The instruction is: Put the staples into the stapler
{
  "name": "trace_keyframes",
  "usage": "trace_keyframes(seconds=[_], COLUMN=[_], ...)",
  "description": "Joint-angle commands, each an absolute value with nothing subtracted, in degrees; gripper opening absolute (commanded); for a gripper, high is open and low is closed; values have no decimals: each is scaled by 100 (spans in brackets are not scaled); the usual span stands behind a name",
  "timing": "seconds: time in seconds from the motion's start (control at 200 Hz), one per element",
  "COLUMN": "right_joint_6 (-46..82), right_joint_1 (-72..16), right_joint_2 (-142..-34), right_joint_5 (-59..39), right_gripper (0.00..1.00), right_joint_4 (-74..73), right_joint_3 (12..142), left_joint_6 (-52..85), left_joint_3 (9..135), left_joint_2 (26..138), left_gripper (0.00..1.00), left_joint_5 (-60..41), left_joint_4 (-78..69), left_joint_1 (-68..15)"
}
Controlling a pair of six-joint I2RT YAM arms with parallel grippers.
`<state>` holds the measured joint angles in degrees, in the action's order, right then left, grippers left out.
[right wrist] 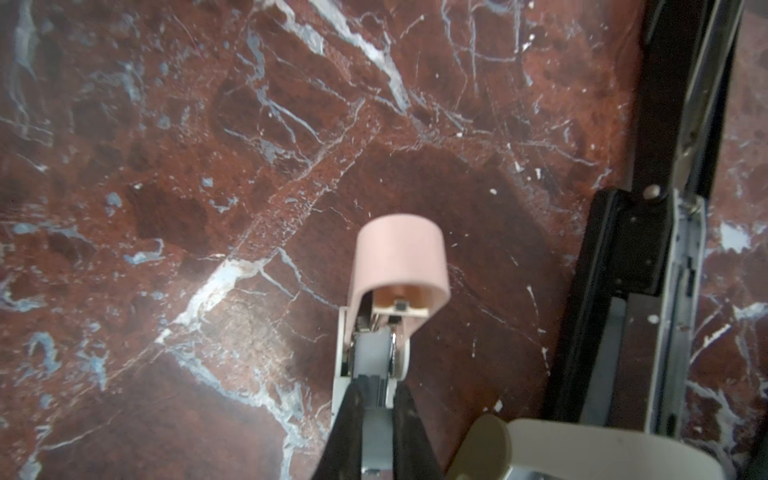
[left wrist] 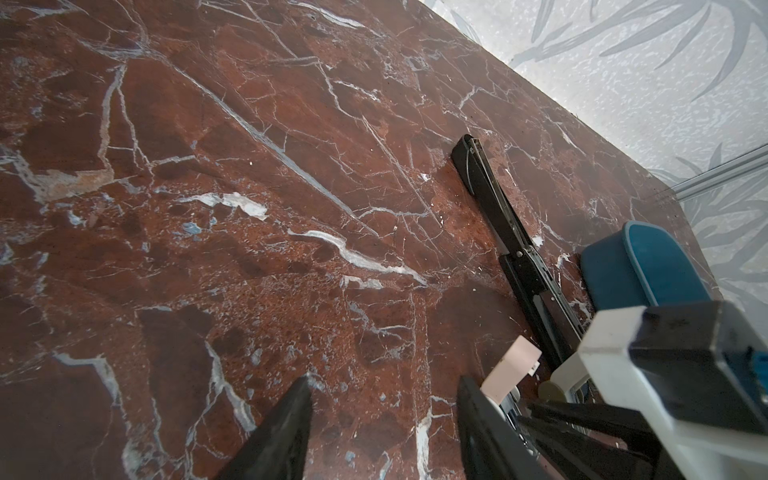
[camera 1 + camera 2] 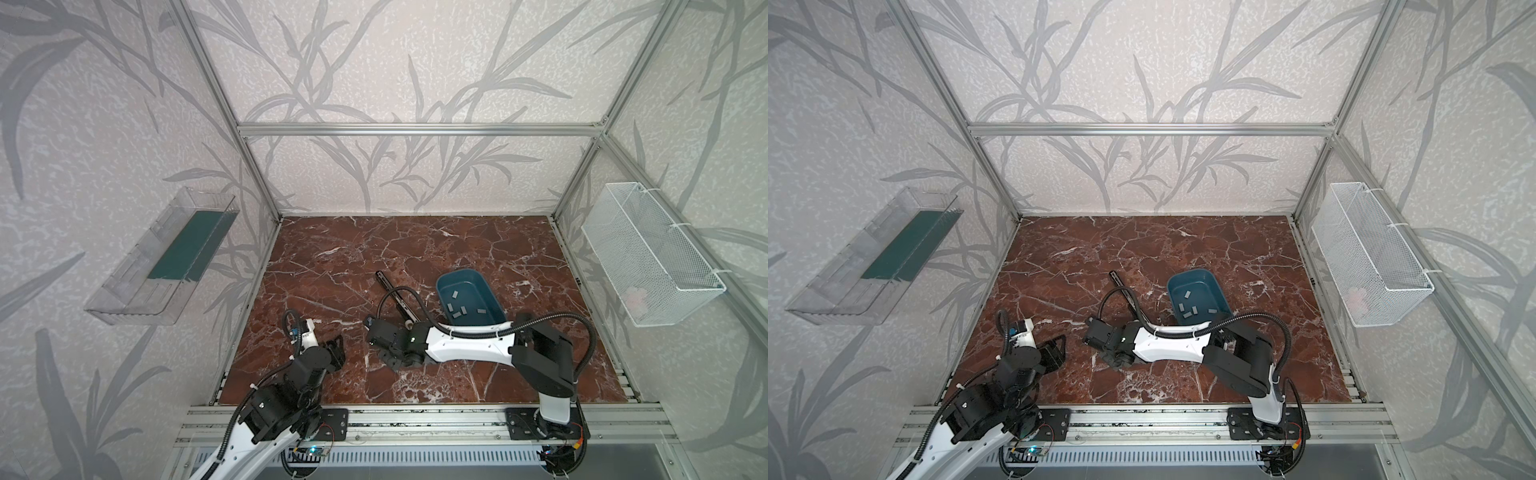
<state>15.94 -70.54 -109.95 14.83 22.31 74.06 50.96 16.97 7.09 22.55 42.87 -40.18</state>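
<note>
We see the right gripper clamped on a strip of staples over a pink stapler (beside the black stapler); left gripper half-open, empty.

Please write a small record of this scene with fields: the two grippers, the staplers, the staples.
left gripper: jaws open, empty, over the table
right gripper: jaws shut on a strip of staples, over the pink stapler
black stapler: lies opened out flat on the table, beside the blue tray
staples: several loose grey strips inside the blue tray
</note>
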Motion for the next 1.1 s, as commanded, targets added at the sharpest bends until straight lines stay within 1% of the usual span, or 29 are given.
trace_keyframes(seconds=[0.0,1.095], right_joint_6=[1543,1442], right_joint_1=[-7068,-7060], right_joint_2=[-10712,-11152], right_joint_5=[1425,1388], right_gripper=[14,14], right_joint_4=[2051,2138], right_joint_3=[7321,7488], left_joint_6=[5040,5037], left_joint_3=[1642,1643], left_joint_2=[668,668], left_gripper=[57,57], left_joint_5=[2364,2348], left_joint_4=[4342,4347], left_joint_1=[-4029,-4032])
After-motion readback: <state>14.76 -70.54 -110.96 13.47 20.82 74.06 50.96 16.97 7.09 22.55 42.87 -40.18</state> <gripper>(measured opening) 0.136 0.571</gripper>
